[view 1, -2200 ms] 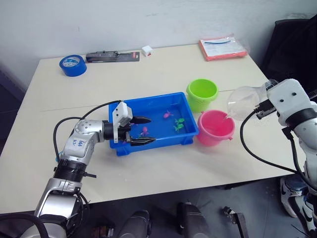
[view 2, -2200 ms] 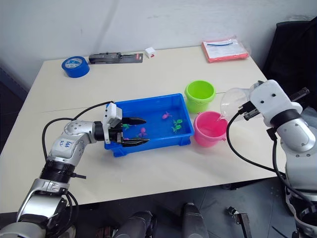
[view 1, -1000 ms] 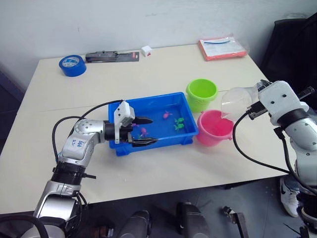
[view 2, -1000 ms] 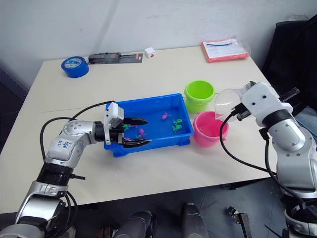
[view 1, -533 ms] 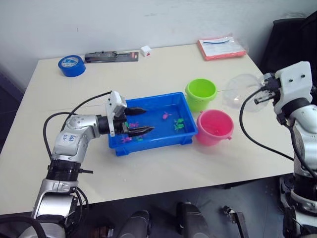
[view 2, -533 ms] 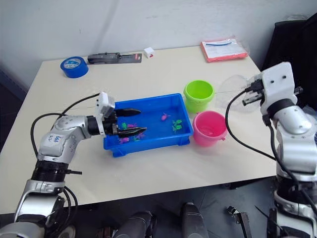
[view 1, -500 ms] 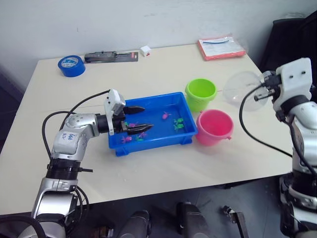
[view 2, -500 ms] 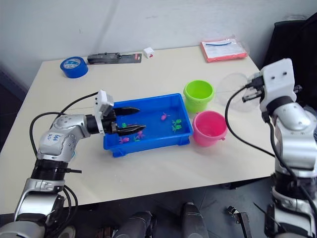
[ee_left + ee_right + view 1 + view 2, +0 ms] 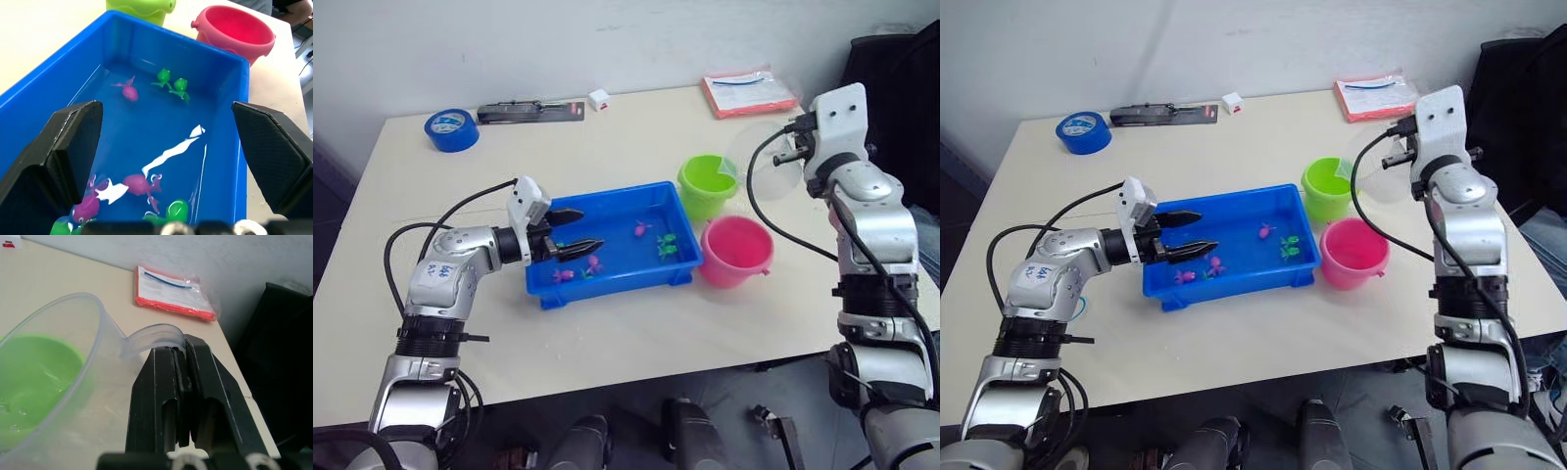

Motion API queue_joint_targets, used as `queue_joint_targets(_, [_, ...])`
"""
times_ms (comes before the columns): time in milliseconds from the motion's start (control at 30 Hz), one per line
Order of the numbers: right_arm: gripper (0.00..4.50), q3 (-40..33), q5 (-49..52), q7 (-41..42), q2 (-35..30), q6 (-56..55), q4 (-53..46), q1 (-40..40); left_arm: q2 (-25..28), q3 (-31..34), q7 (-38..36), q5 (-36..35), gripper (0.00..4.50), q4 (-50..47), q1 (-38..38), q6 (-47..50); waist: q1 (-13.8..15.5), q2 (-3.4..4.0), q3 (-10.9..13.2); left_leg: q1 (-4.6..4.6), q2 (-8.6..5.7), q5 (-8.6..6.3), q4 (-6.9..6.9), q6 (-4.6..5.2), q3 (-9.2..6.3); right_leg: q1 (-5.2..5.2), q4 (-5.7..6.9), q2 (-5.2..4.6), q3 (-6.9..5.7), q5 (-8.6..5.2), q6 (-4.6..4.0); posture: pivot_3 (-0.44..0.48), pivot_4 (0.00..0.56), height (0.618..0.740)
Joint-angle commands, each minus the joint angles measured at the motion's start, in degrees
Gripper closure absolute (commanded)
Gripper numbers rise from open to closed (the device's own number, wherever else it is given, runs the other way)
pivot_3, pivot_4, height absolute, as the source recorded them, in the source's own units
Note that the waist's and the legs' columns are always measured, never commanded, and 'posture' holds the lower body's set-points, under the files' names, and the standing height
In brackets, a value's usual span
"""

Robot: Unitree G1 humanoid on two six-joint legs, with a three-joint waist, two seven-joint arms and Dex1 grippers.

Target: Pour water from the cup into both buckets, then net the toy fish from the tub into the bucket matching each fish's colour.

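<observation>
My right gripper (image 9: pixel 181 345) is shut on the side handle of the clear cup (image 9: pixel 759 162). It holds the cup tilted in the air just above and to the right of the lime green bucket (image 9: pixel 708 185). The pink bucket (image 9: pixel 736 251) stands in front of the green one, at the right end of the blue tub (image 9: pixel 651 278). Several small magenta fish (image 9: pixel 128 90) and green fish (image 9: pixel 180 84) lie in the tub's shallow water. My left gripper (image 9: pixel 590 228) hangs open over the tub's left end with nothing between its fingers.
At the table's back edge lie a blue tape roll (image 9: pixel 450 129), a black tool in a red-edged pack (image 9: pixel 530 111), a small white cube (image 9: pixel 600 99) and an orange packet (image 9: pixel 752 91). A black object (image 9: pixel 891 69) stands beyond the table's right side.
My right arm has carried the cup from over the pink bucket back and left to the green bucket. My left gripper has drawn back a little toward the tub's left end, still open.
</observation>
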Motion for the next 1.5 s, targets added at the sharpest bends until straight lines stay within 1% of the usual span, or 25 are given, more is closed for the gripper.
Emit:
queue_joint_targets(33, [3.81, 2.59, -4.14, -2.62, -0.52, -7.14, 5.63, -5.22, 0.97, 1.92, 0.81, -0.80, 0.00, -3.90, 1.21, -0.25, -0.40, 0.00, 0.00, 0.00, 0.00, 0.00, 0.00, 0.00, -0.01, -0.01, 0.01, 0.00, 0.00, 0.00, 0.00, 0.000, 0.150, 0.740])
queue_joint_targets(333, [3.81, 9.14, -10.88, -4.52, -0.55, -18.84, 17.36, -11.17, 2.08, 3.26, 2.34, -1.45, 0.00, -7.29, 4.20, 0.80, -0.66, 0.00, 0.00, -0.02, 0.01, 0.00, -0.01, -0.01, 0.00, -0.05, 0.01, 0.01, 0.01, 0.00, 0.00, 0.000, 0.150, 0.740])
queue_joint_targets(567, [3.81, 13.47, -16.33, -6.58, -0.41, -23.18, 22.42, -13.47, 2.43, 3.67, 3.22, -1.69, 0.00, -8.26, 4.96, 1.45, -0.77, 0.00, 0.00, -0.05, 0.02, 0.00, -0.03, -0.01, 0.10, -0.16, 0.06, 0.03, 0.02, 0.00, 0.00, 0.000, 0.150, 0.740])
queue_joint_targets(933, [3.81, 18.86, -24.34, -9.14, -0.49, -27.29, 23.72, -13.69, 2.59, 3.79, 3.88, -2.17, 0.00, -9.37, 6.17, 1.24, -0.99, 0.00, 0.00, -0.10, 0.02, 0.01, -0.02, -0.01, 0.21, -0.28, 0.13, 0.05, 0.00, 0.00, 0.00, 0.000, 0.150, 0.740])
queue_joint_targets(1500, [3.81, 22.93, -33.00, -11.30, -1.74, -32.95, 22.80, -13.22, 2.62, 4.08, 4.12, -3.07, 0.00, -11.11, 7.49, 1.10, -1.88, 0.00, 0.00, -0.10, 0.02, 0.00, -0.03, -0.01, 0.31, -0.36, 0.18, 0.08, 0.03, 0.00, 0.00, 0.000, 0.150, 0.740])
